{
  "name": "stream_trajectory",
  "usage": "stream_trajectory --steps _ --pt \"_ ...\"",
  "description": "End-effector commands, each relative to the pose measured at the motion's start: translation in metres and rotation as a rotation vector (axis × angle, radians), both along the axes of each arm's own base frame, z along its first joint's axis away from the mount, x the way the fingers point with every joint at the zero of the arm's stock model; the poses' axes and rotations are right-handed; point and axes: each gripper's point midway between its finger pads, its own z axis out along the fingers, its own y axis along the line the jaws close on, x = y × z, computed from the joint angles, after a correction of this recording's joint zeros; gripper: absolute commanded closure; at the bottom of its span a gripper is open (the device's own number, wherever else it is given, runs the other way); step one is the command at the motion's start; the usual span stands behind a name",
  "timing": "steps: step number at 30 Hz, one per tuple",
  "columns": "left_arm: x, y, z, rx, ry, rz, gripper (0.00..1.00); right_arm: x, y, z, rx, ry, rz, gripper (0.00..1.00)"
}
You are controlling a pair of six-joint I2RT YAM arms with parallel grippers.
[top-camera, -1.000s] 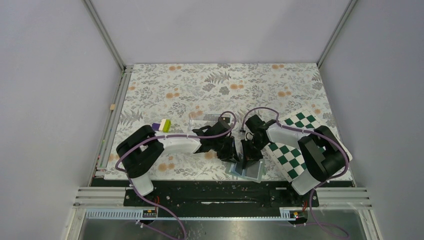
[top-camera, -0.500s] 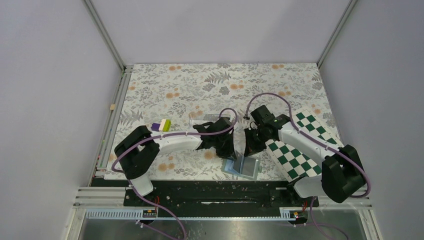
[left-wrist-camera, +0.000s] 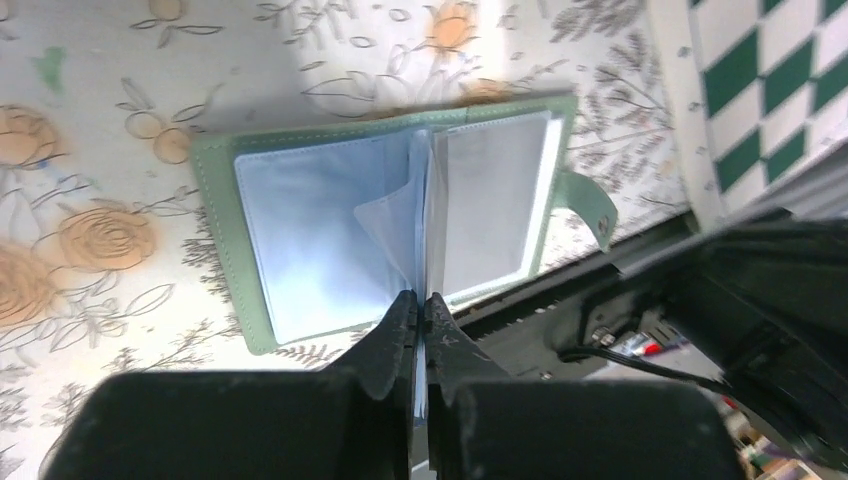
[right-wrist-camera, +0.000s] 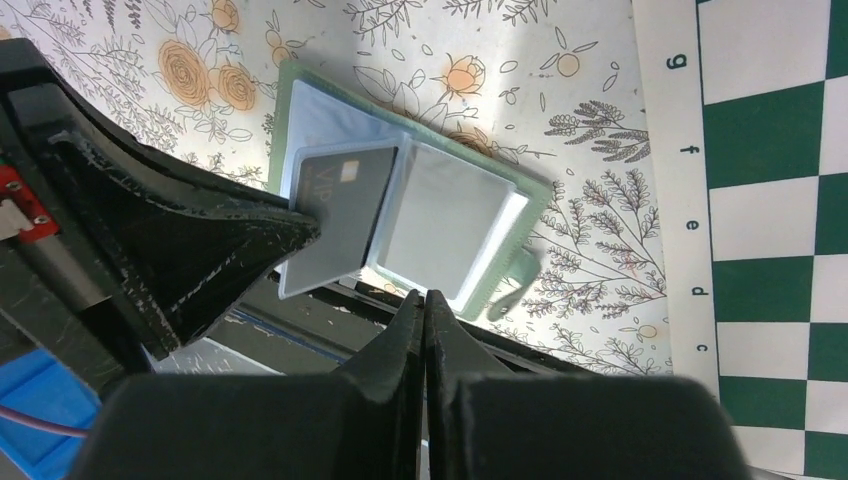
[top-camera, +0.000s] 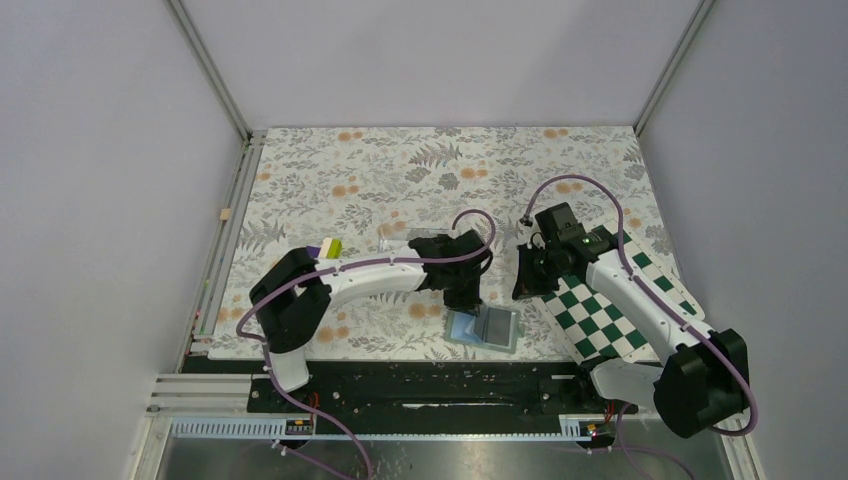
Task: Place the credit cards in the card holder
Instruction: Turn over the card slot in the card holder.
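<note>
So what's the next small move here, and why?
Probably let go of the credit card's sleeve: the left gripper is shut on the upright inner leaf of the open card holder, the card looks fully inside, and the right gripper is shut and empty.

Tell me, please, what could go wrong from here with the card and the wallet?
1. The left end effector pinches one thin pale blue-grey sleeve of the open sage-green folding wallet; a pull may drag the wallet, which lies near the floral table's front edge.
2. The black rectangular card appears to sit in that lifted sleeve and may slide out.
3. The right end effector is shut, empty and apart, so nothing pins the wallet.
</note>
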Motion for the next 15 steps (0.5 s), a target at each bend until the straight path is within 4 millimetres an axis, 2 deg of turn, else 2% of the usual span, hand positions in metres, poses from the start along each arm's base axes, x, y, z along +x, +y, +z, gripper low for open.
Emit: stream_trajectory --steps 1,4,9,12,15 --pt "0.011 0.019 0.002 0.166 -0.084 0.033 1.0 0.002 -0.005 0.007 -0.017 -0.017 0.002 1.0" --pt "0.015 0.039 0.005 0.307 -0.131 0.025 1.0 0.001 -0.006 0.006 -0.016 -0.012 0.0 1.0" --pt "0.022 0.057 0.01 0.42 -0.175 0.019 0.99 0.002 -0.008 0.006 -0.019 -0.015 -0.009 1.0" --pt "0.022 0.059 0.009 0.464 -0.173 0.0 0.97 0.003 -0.01 0.006 -0.022 -0.016 -0.02 1.0" --pt "0.018 0.05 0.004 0.457 -0.154 -0.023 0.91 0.004 -0.011 0.005 -0.022 -0.016 -0.028 1.0"
